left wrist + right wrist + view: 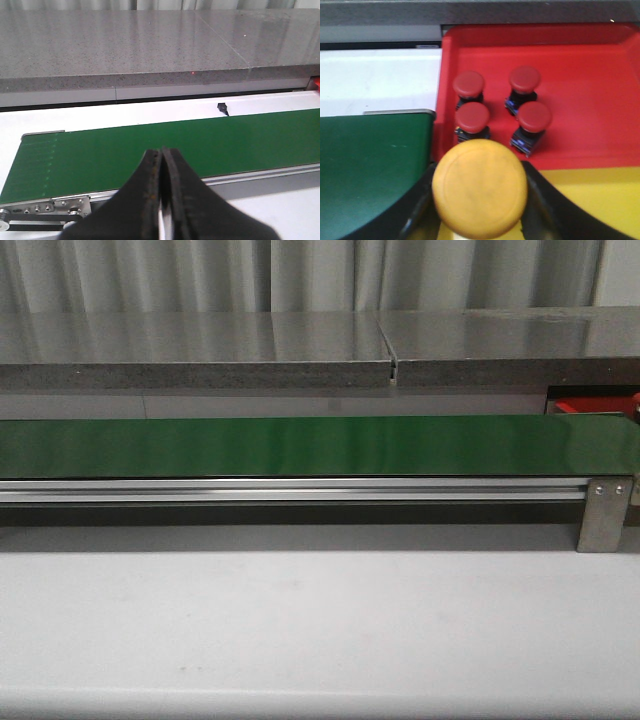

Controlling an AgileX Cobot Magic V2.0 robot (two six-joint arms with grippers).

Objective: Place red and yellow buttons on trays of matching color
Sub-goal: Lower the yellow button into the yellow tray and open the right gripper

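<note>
The right gripper (480, 220) clamps a yellow button (479, 187) between its fingers, cap facing the camera; the yellow tray (590, 200) lies just under and beside them, the red tray (600, 75) with four red buttons (502, 107) beyond. The left gripper (161, 200) hangs pressed shut and empty in front of the green belt (200, 145)

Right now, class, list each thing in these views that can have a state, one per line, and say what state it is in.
Left gripper: shut, holding nothing, short of the near edge of the belt.
Right gripper: shut on the yellow button.
Four red buttons: standing upright, grouped together in the red tray.
Yellow tray: no button visible in the part shown.
Green conveyor belt: nothing on it.
</note>
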